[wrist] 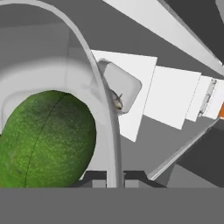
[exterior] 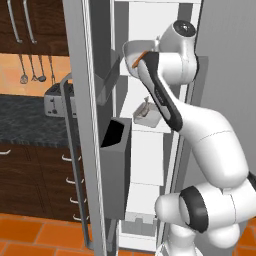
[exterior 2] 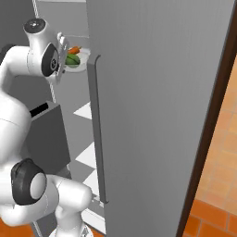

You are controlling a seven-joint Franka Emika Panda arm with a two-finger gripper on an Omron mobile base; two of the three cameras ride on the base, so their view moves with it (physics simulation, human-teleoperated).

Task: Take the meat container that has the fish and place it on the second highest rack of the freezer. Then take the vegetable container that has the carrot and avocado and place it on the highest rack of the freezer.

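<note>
Vegetable container held high at the open freezer, fish container already shelved below.

The arm reaches up into the freezer (exterior: 150, 165), whose grey door (exterior: 85, 125) stands open with a dark bin (exterior: 116, 165) on its inner face. The gripper (wrist: 114, 177) is closed on the rim of the vegetable container (wrist: 94, 87), its fingertips (wrist: 131, 178) set on either side of the curved white wall. Inside lie the avocado (wrist: 46, 140) and the carrot (exterior 2: 74, 49), the container level with the uppermost rack. Lower down, the meat container (exterior: 145, 117) rests on a white shelf (exterior: 145, 127), the fish (wrist: 116, 101) lying in it. Beyond the door, a toaster (exterior: 54, 100) stands on the dark counter (exterior: 25, 120).
</note>
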